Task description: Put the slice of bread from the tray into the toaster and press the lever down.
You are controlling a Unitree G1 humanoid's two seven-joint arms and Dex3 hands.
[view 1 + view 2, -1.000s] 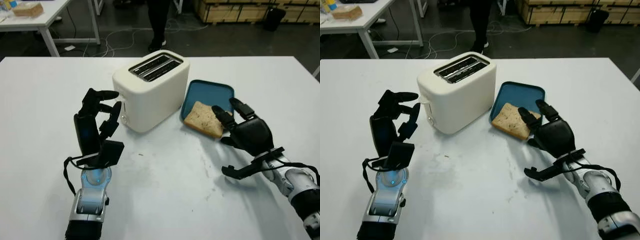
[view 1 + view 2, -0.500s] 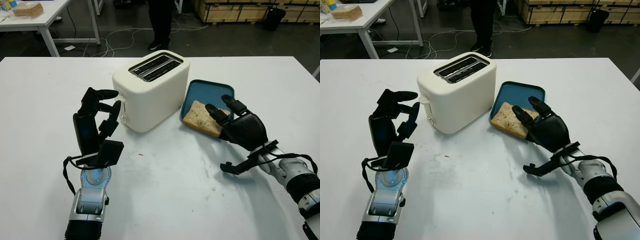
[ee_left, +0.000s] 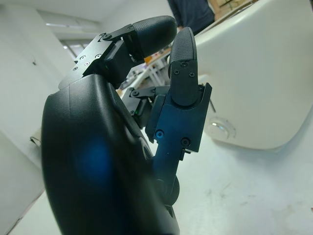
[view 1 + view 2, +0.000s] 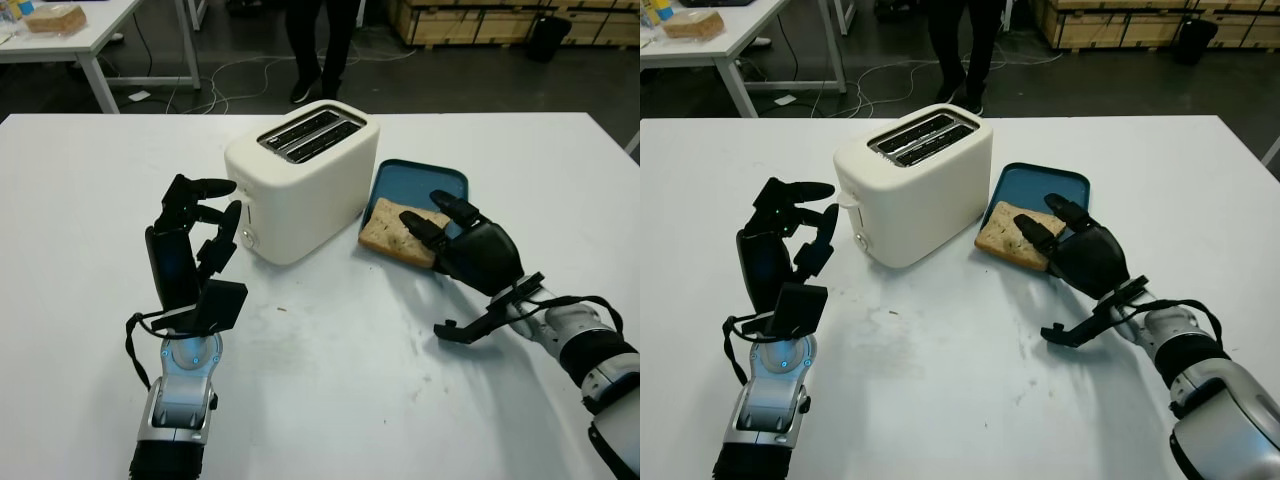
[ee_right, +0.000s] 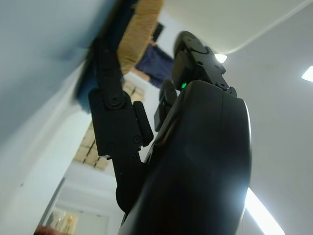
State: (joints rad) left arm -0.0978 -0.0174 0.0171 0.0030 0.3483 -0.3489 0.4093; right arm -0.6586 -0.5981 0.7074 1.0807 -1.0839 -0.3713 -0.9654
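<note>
Reaching over the near edge of the blue tray (image 4: pixel 425 180), my right hand (image 4: pixel 468 250) has its fingers (image 4: pixel 418 226) laid on the slice of bread (image 4: pixel 397 230). I cannot tell whether they actually pinch it or only press on top. The slice sits mostly on the tray, with its near left corner reaching the tray's rim, just beside the toaster (image 4: pixel 300 180). From the right wrist camera I see the bread's crust edge (image 5: pixel 139 29) against 1 finger, with the tray to the left of it.

My left hand (image 4: pixel 195 240) is held upright just beside the toaster's end face, where the knob (image 4: pixel 248 237) sits; its fingers are curled and hold nothing. The toaster's 2 slots (image 4: pixel 310 132) face up with nothing sticking out of them.

Beyond the table a person's legs (image 4: pixel 315 45) stand on the floor among cables, and another table (image 4: pixel 90 30) stands at the far left.
</note>
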